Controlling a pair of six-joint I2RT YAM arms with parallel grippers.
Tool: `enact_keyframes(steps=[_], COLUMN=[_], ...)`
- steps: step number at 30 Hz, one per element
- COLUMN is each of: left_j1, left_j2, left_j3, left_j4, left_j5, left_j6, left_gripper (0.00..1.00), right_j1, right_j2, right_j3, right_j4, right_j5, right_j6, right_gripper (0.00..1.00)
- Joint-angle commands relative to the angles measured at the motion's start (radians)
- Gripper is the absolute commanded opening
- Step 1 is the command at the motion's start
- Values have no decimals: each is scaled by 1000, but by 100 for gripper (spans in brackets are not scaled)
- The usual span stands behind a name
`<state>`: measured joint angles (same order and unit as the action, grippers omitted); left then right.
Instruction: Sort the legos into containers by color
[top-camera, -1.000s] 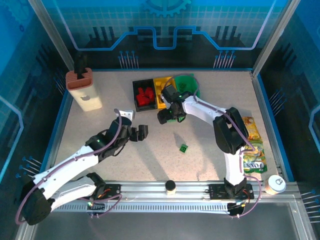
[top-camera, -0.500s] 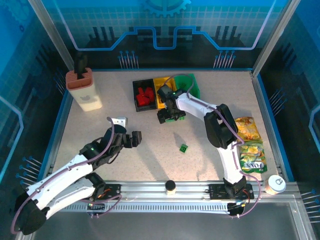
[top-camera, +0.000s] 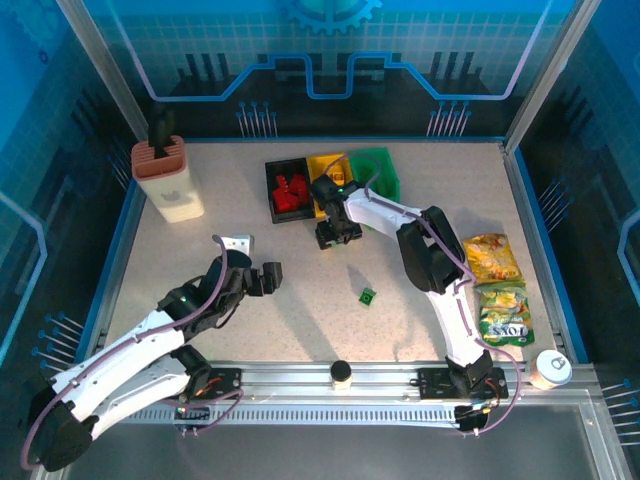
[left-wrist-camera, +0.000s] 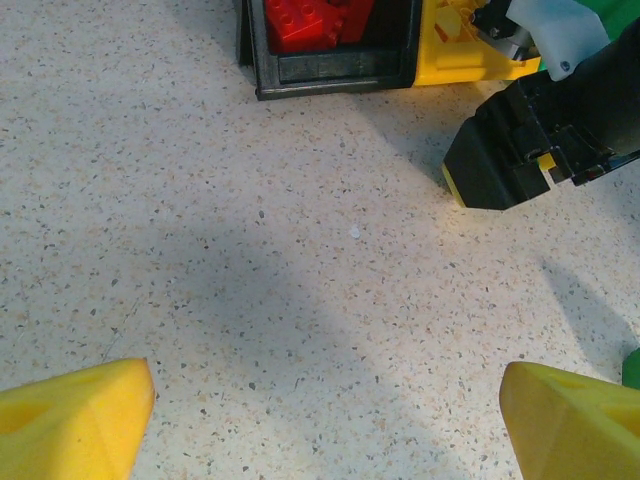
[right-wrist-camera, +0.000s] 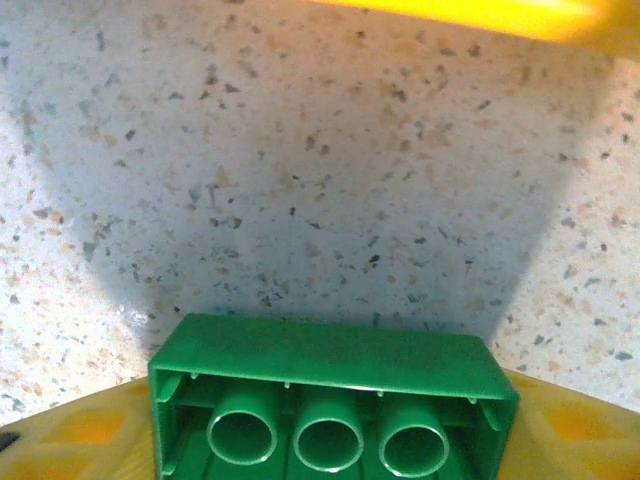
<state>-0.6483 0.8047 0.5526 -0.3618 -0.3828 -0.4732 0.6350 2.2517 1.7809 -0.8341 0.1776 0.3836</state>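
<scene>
Right wrist view: a green brick (right-wrist-camera: 330, 385) is clamped in the right end effector (right-wrist-camera: 330, 440), its hollow underside with three tubes toward the lens. Yellow pads (right-wrist-camera: 85, 430) show at either end of it. The speckled bench (right-wrist-camera: 300, 150) lies close below.

Top view: the right end effector sits low, just in front of the yellow bin (top-camera: 322, 165). The green bin (top-camera: 385, 165) is the next one to the right, touching it. The black bin (top-camera: 271, 195) on the left holds red bricks (top-camera: 290, 190). A second green brick (top-camera: 368, 296) lies loose on the bench, well apart from the bins.

Left wrist view: the left end effector (left-wrist-camera: 320, 420) hangs with fingers spread wide and nothing between them, facing the black and yellow bins.

Step in hand, as judged: carry the held green brick to the green bin.

Notes for doing it well:
- Raise first. The yellow bin's wall stands between the brick and its target, and a low sweep would likely catch the rim.
- Cross over the yellow bin without loosening the clamp. A drop there is a mis-sort.
- Centre over the green bin's opening, come down inside the rim, then release, so the brick does not bounce out.
- Keep the left arm back, since the bins are crowded.
</scene>
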Motion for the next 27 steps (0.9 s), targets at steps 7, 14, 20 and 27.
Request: enact_keyframes(steps=[7,14,20,27], left_j1=[1,-19,-108,-198], left_j2=[-18,41,136,311], left_j3=[-16,-3,28,100], left_j4=[-9,0,35,88], left_j5=[-21,19,12,25], left_j6=[3,9,10,50], left_gripper=[90,88,88,88], right_j1=[-43,-227,-306,-272], right_j2=[-161,-143,67,-37], right_j3=[28,178,493,432], right_j4=[-49,-63,-162,-111], right_j5=[77,19,-34,-9], right_j6=[-36,-59,-85,-110], right_gripper=[52,52,73,98])
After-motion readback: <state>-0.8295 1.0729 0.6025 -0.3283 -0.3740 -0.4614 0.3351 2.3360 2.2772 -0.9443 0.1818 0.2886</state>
